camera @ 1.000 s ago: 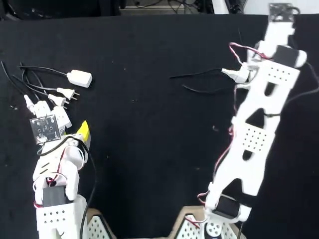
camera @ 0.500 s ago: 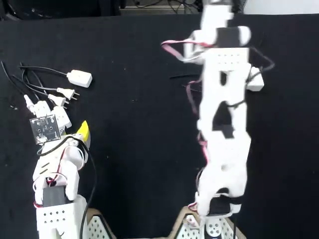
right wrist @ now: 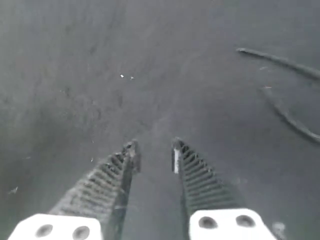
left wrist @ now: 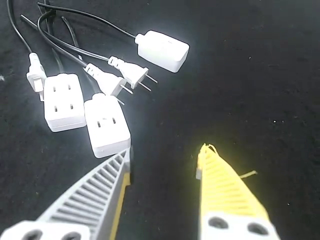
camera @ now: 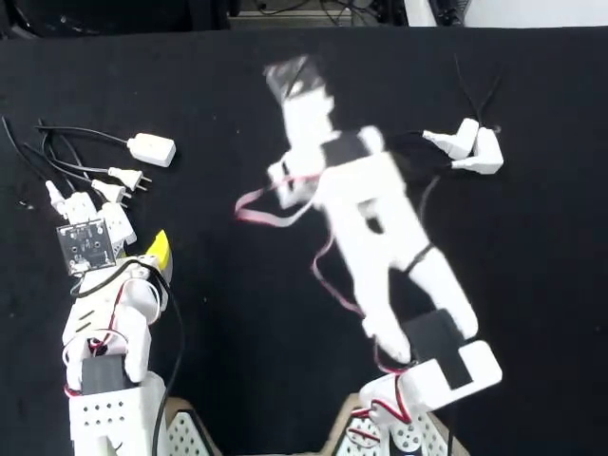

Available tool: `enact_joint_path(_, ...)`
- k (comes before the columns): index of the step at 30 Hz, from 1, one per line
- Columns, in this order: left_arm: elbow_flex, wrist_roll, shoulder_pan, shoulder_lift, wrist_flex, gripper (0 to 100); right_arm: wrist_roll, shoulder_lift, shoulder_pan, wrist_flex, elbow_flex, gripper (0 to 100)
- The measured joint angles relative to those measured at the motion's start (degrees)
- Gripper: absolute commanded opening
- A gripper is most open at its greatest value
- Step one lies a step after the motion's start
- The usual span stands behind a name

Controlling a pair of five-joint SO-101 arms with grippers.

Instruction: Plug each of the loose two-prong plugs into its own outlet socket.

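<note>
Two white outlet sockets [left wrist: 62,102] [left wrist: 107,125] lie side by side at the table's left, just ahead of my left gripper [left wrist: 162,157], which is open and empty. Two loose two-prong plugs [left wrist: 130,72] [left wrist: 105,82] on black cords rest just beyond the sockets, prongs free. In the high view the plugs [camera: 128,178] lie above the sockets [camera: 100,214]. My right gripper [right wrist: 154,149] is open by a narrow gap, empty, over bare black cloth. The right arm [camera: 370,218] slants across the table's middle. Two white cord pieces [camera: 470,147] lie together at the right; whether they are joined I cannot tell.
A white block-shaped piece [camera: 152,149] on a cord lies beyond the loose plugs. A small white plug [left wrist: 35,80] sits against the side of the farther socket. Black cords [right wrist: 280,60] trail over the black cloth [camera: 218,285].
The right arm has swung from the table's right side across to the middle left, uncovering the white pieces at the right. The left arm has not moved.
</note>
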Motion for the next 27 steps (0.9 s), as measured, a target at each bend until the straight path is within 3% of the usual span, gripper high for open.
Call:
enact_joint_path(3, 0.0, 0.0, 0.0, 0.0, 0.0, 22, -0.5, 0.0, -0.4, -10.8, 8.4, 9.6)
enact_joint_path(10, 0.0, 0.0, 0.0, 0.0, 0.0, 22, -5.7, 0.1, -0.4, -20.6, 16.8, 9.6)
enact_joint_path(15, 0.0, 0.0, 0.0, 0.0, 0.1, 22, -3.1, 1.8, -0.7, -35.9, 23.7, 9.6)
enact_joint_path(27, -13.0, -1.3, -0.1, 0.0, 10.5, 22, 0.7, 1.8, -2.9, -38.5, 23.7, 9.6)
